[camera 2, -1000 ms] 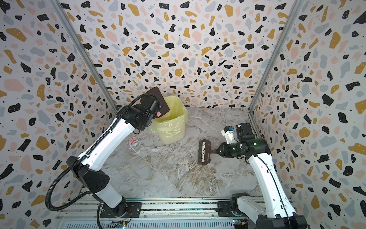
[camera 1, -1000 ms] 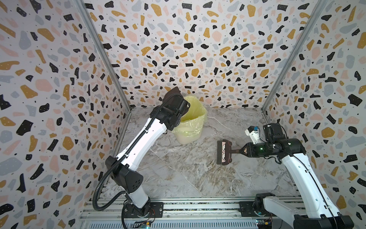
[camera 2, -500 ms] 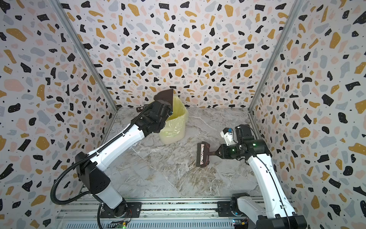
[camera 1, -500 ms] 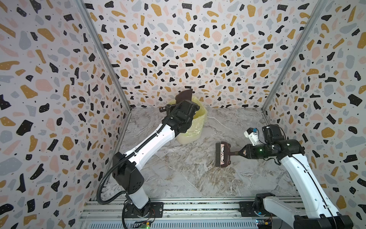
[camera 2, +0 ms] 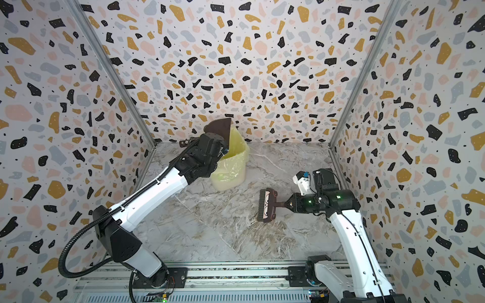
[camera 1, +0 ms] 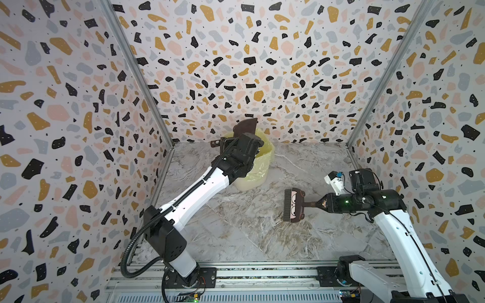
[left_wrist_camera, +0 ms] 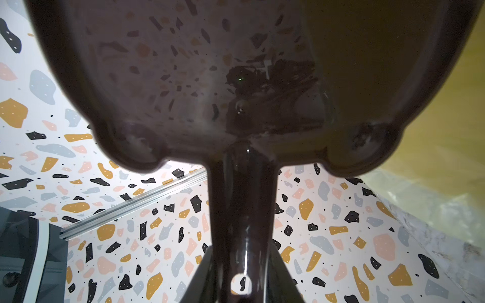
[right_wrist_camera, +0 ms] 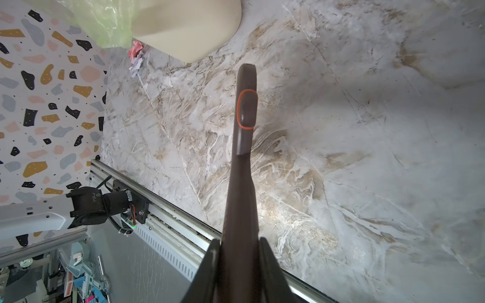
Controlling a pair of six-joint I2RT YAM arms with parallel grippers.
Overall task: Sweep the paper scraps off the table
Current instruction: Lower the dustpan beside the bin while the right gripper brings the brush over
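Tipping dustpan [camera 1: 246,126]: raised at far left and tilted over the mouth of the bin, its brown scoop above the rim.
Left fingers [left_wrist_camera: 203,283]: clamped on the dustpan handle from both sides.
Bin [camera 1: 258,168]: cream, yellow-lined, standing at the far left-centre of the counter; its contents are not visible.
Paper scraps [right_wrist_camera: 136,56]: a pink bit and a pale lilac-white bit lie on the counter just beside the left side of the bin's base, near the left wall; the left arm hides them in both top views.
Counter [camera 1: 236,236]: no other scraps show across the middle, near or right parts.
Brush [camera 1: 294,206]: right of centre, bristles facing left, well apart from the scraps.
Right fingers [right_wrist_camera: 210,275]: closed tight on the brush handle.
Progress: probably late, with one load being emptied; the bits by the bin remain to be swept up and dumped.
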